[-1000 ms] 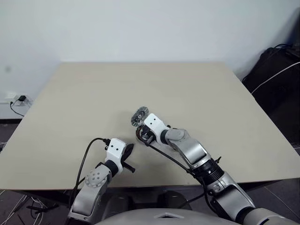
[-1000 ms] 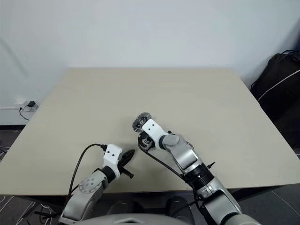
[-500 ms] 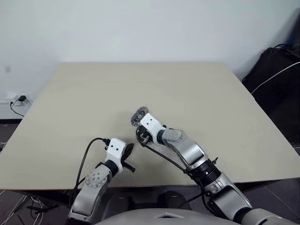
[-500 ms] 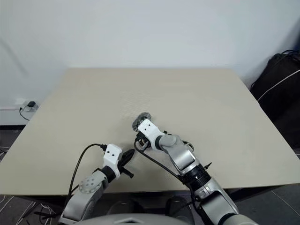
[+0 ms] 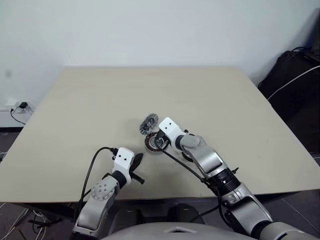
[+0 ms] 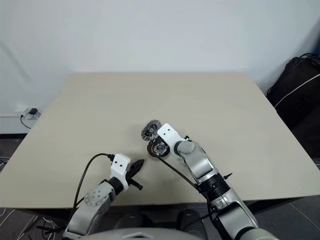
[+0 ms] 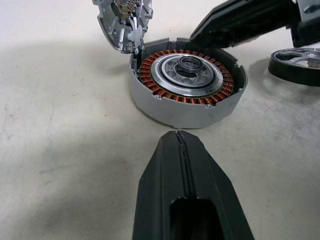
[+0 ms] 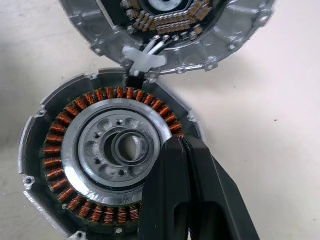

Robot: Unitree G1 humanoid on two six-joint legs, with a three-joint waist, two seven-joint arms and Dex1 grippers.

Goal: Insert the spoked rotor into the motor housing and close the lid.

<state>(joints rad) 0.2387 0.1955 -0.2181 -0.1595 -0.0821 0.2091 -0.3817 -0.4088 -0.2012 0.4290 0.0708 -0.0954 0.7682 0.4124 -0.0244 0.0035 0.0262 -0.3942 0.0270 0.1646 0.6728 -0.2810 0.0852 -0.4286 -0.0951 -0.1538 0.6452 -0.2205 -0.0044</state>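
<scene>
Round copper-wound motor housing [image 7: 187,85], hinged lid [image 7: 122,22]

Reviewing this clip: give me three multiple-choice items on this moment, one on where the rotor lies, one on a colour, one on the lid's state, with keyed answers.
1. Where is the spoked rotor?
A. on the table beside the motor housing
B. seated in the housing
C. held in the left tool

2. What colour are the housing's windings?
A. blue
B. copper-brown
C. white

3. What state is the lid in?
A. shut flat
B. open, tilted up at the housing's edge
C. lying far off by itself

Answers: 1 A, the left wrist view shows it flat on the table. 2 B, a copper ring circles the silver centre of the motor housing. 3 B, the windings lie uncovered.
</scene>
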